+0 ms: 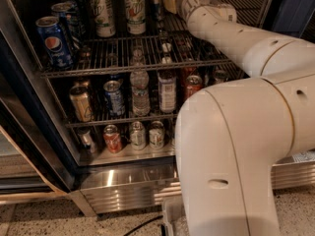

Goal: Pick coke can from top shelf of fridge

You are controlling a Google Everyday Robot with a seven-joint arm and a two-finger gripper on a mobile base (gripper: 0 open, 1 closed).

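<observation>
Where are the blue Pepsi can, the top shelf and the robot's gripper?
Pepsi can (54, 42): camera view, on its blue side by the logo.
top shelf (123, 68): camera view, on its front rail.
gripper (171, 4): camera view, on its pale end, far back over the top shelf.

Your white arm (246, 132) fills the lower right, bends, and stretches toward upper centre — its gripper (172, 3) sits near the top edge.
</observation>
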